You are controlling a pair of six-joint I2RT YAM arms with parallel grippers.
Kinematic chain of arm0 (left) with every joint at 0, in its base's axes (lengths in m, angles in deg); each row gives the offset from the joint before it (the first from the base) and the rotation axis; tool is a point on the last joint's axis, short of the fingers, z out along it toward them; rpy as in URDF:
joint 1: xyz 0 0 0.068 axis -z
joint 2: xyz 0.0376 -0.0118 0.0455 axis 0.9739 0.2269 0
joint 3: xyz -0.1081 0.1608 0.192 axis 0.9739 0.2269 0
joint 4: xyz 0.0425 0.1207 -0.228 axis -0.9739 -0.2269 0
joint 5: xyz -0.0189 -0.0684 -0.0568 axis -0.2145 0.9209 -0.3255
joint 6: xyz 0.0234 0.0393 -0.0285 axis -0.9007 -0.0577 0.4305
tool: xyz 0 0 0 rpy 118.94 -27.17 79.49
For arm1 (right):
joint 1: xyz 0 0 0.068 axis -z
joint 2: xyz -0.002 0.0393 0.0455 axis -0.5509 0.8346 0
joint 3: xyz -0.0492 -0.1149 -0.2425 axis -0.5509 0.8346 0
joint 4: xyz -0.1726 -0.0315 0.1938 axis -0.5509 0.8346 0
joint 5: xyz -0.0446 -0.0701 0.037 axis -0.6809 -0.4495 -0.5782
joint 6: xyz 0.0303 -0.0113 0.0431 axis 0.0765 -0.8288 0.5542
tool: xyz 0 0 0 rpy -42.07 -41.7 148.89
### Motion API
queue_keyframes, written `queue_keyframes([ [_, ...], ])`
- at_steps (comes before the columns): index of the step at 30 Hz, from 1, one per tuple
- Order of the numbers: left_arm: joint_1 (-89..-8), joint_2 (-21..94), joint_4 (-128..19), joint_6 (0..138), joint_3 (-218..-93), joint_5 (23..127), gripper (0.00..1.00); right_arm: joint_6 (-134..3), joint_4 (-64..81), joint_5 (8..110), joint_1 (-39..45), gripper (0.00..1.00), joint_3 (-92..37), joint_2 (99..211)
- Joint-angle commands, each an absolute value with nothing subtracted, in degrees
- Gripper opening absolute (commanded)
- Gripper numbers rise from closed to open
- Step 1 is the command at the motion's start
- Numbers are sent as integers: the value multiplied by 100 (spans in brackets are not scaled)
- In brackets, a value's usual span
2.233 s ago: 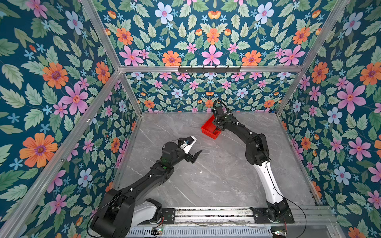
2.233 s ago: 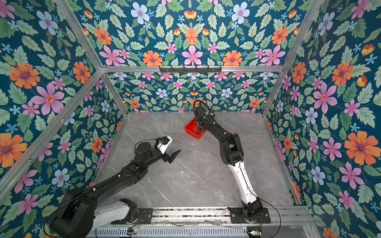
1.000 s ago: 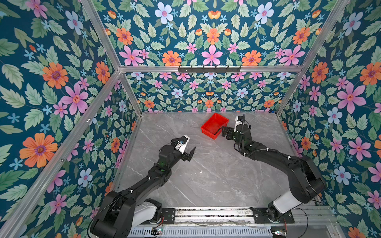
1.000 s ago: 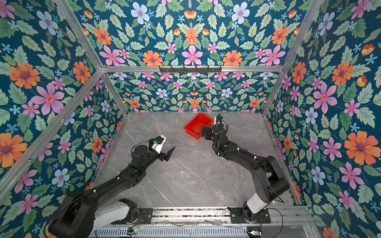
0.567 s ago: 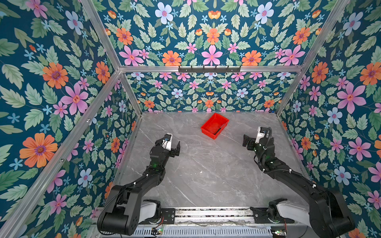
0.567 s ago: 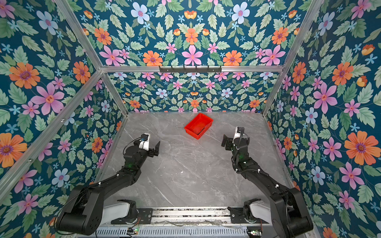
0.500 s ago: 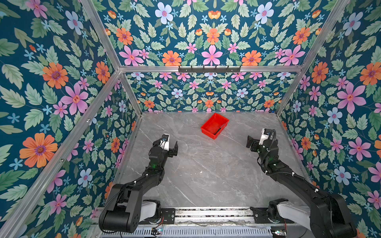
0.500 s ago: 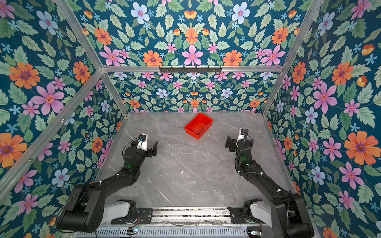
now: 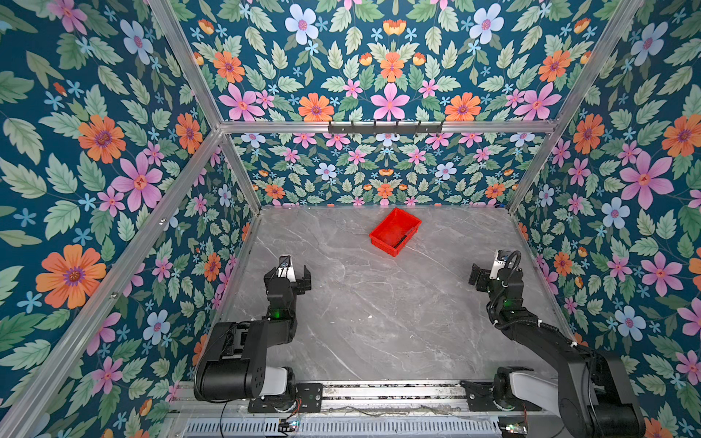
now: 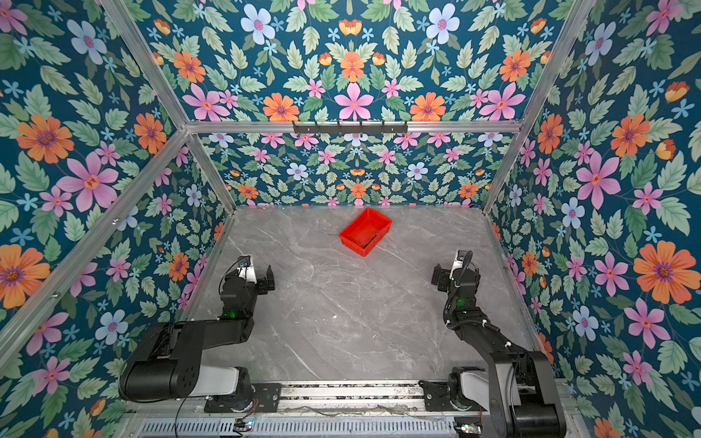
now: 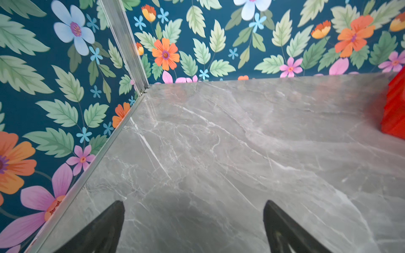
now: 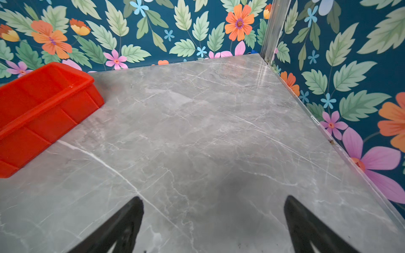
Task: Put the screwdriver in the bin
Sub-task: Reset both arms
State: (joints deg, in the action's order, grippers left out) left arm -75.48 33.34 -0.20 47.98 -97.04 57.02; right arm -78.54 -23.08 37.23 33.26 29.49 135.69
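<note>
In both top views the bin [image 9: 394, 231] sits on the grey desk [image 9: 379, 314] toward 12 o'clock, turned diagonal. The screwdriver [image 9: 401, 239] lies inside it, along the wall at approx. 4 o'clock. Only the thin dark shaft is clear; handle is hard to tell vs. the red. Left tool [image 11: 194, 208] is wide, at 8 o'clock of the desk. Right tool [image 12: 213, 201] is also wide, at 4 o'clock. Both are well apart from the bin.

place: robot lab cell | evidence: floral walls [image 9: 113, 151], aluminium frame [image 9: 265, 127], marble tabletop [image 9: 379, 303]
</note>
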Motion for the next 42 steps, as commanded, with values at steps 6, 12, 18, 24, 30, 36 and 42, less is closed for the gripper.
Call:
queue_keyframes([
  [6, -7682, 3574, 203, 5157, -9910, 6014, 100, -7995, -3798, 4203, 3343, 99, 3215, 14351],
  [12, -7689, 4333, 1034, 5181, -9896, 6151, 100, -8148, -4323, 4554, 3343, 99, 3273, 14865],
  [18, -7684, 4550, 1173, 5198, -9921, 6116, 100, -8113, -4218, 4621, 3381, 99, 3211, 14917],
  [24, -7689, 4555, 1143, 5197, -9939, 6107, 100, -7966, -4016, 4768, 3545, 99, 3106, 14920],
  [30, -7686, 4544, 1152, 5198, -9930, 6098, 100, -7970, -4033, 4762, 3543, 99, 3118, 14917],
  [36, -7680, 4550, 1153, 5182, -9921, 6089, 100, -7978, -4029, 4756, 3545, 99, 3118, 14920],
  [42, -7678, 4547, 1152, 5179, -9925, 6089, 100, -7980, -4035, 4763, 3545, 99, 3114, 14916],
])
